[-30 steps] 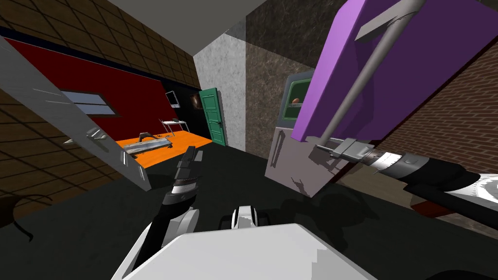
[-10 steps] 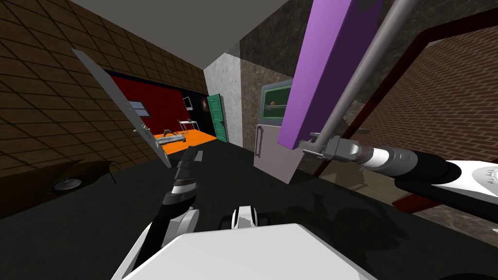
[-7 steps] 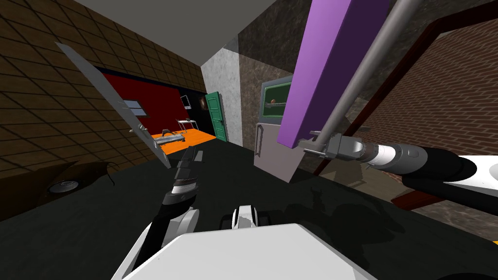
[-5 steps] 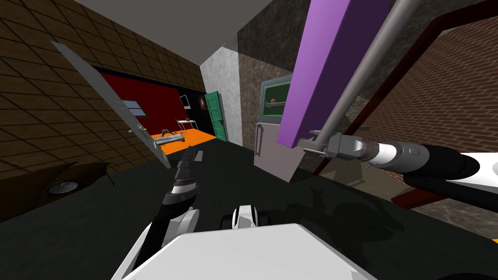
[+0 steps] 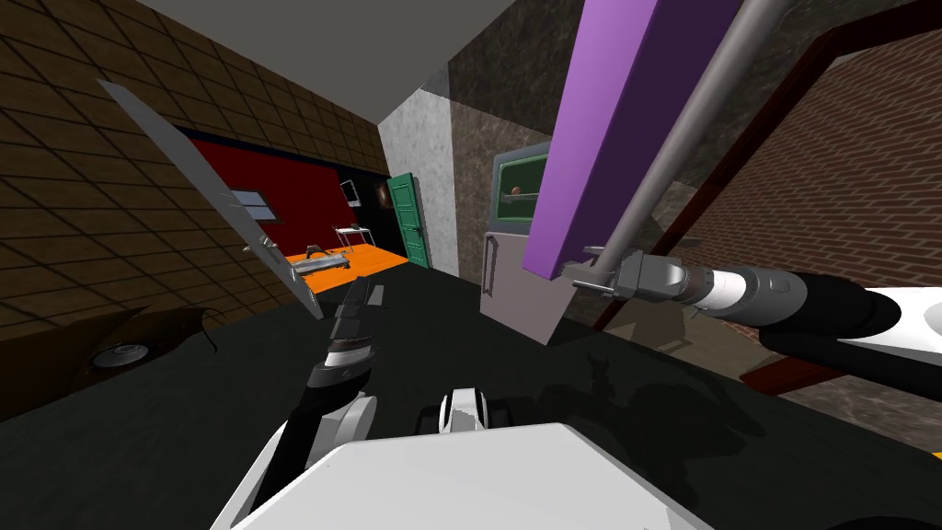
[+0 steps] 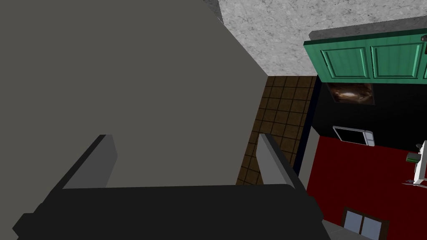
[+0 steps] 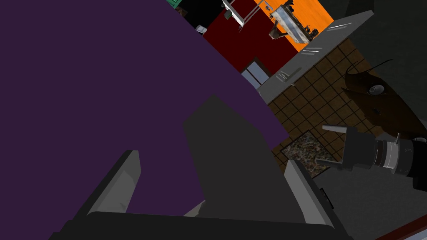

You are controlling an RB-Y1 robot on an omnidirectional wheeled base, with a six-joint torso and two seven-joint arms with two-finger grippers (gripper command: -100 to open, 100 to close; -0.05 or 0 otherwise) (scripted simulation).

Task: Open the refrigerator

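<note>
Well to the left of the left gripper (image 5: 366,293), a grey door (image 5: 216,198) stands open with its long edge toward me. The gripper hangs over dark floor (image 5: 184,432). Its fingers (image 6: 269,166) are spread with nothing between them, and there is open floor on every side of them. Beyond their tips stands a green door (image 5: 410,221). Right of that is the refrigerator (image 5: 513,285), grey below, with a green inside showing above. Its purple upper door (image 5: 593,129) is swung out, thin edge toward me. A grey bar handle (image 5: 685,120) runs down the door's face. The right gripper (image 5: 591,269) sits at the bar's lower end, fingers (image 7: 121,183) released and straddling it, the bar nearer one finger. A brick wall (image 5: 828,202) closes the space behind the right arm.
</note>
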